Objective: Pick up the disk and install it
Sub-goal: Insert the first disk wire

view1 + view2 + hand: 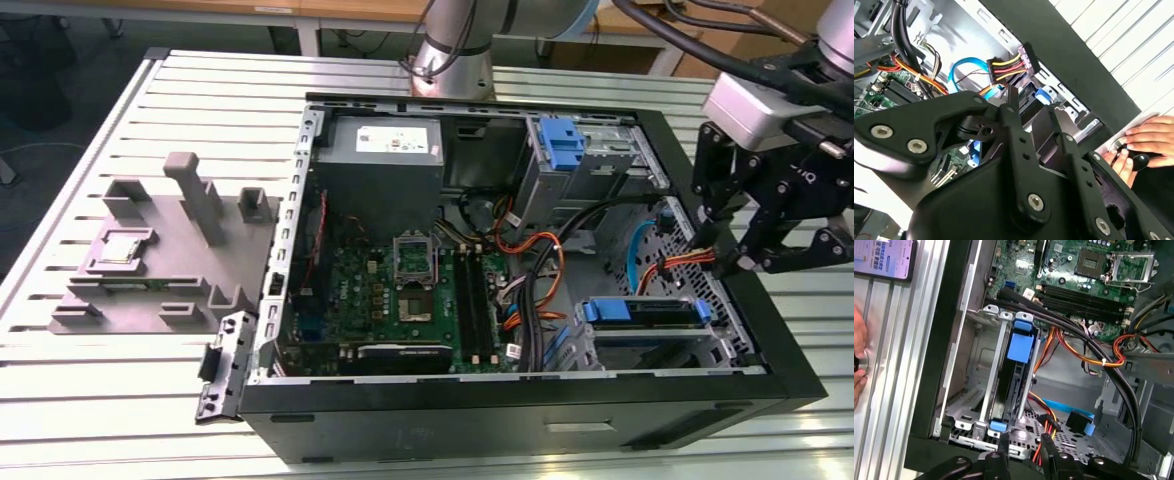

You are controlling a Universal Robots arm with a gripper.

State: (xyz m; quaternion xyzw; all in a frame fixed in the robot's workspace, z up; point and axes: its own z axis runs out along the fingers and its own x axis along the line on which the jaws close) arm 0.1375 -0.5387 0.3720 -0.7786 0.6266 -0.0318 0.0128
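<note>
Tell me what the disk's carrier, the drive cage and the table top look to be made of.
Carrier on the disk: blue plastic, it seems, smooth and evenly coloured, with moulded tabs. Drive cage: bare sheet metal, dull silver, with folded edges and punched holes. Table top: probably aluminium, pale matte grey, in long grooved slats.

Bright, even light from above. Washed-out glare on table slats; soft shadow inside case, deepest along near wall; dull sheen on black gripper.
</note>
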